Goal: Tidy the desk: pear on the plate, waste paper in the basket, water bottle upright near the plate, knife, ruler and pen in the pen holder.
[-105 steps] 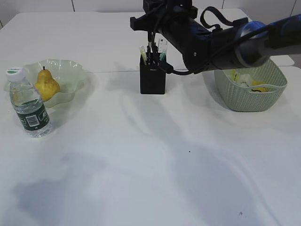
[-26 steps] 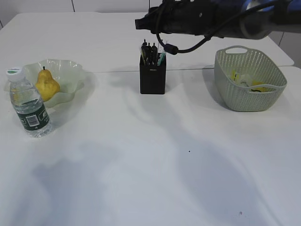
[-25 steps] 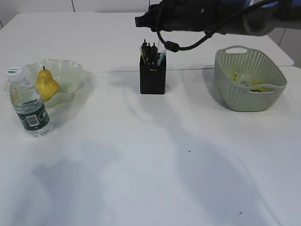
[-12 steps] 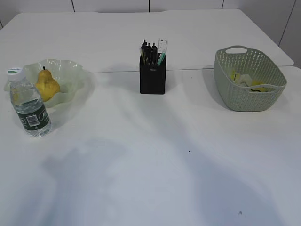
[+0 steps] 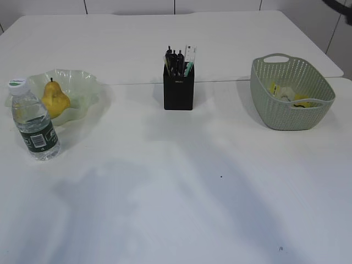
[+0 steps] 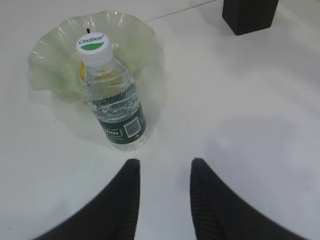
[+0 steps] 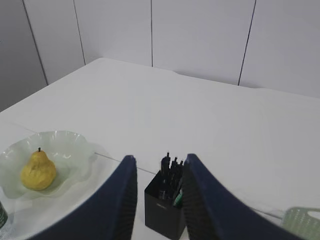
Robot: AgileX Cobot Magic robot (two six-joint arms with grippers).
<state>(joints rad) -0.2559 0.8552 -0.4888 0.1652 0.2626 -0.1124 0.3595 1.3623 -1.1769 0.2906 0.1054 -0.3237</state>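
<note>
Hovering left claw (image 6: 162, 167): jaws apart, nothing between them, raised clear of the desk (image 6: 240, 125).
Water bottle (image 6: 115, 105): just ahead of the claw, upright, touching the plate (image 6: 50, 60). Judged light, slick, squashy; best taken at the labelled middle.
Pear (image 5: 54, 99): beyond the bottle, on the plate; firm but bruisable.
Right claw (image 7: 156, 172): jaws apart, empty, high above the pen holder (image 7: 164, 205).
Basket (image 5: 291, 99): holds the waste paper (image 5: 287, 94).

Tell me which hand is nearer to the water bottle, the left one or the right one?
The left. The left hand hovers open just beside the water bottle, with nothing held. The right hand is raised high in front of the pen holder, far from the bottle.
</note>
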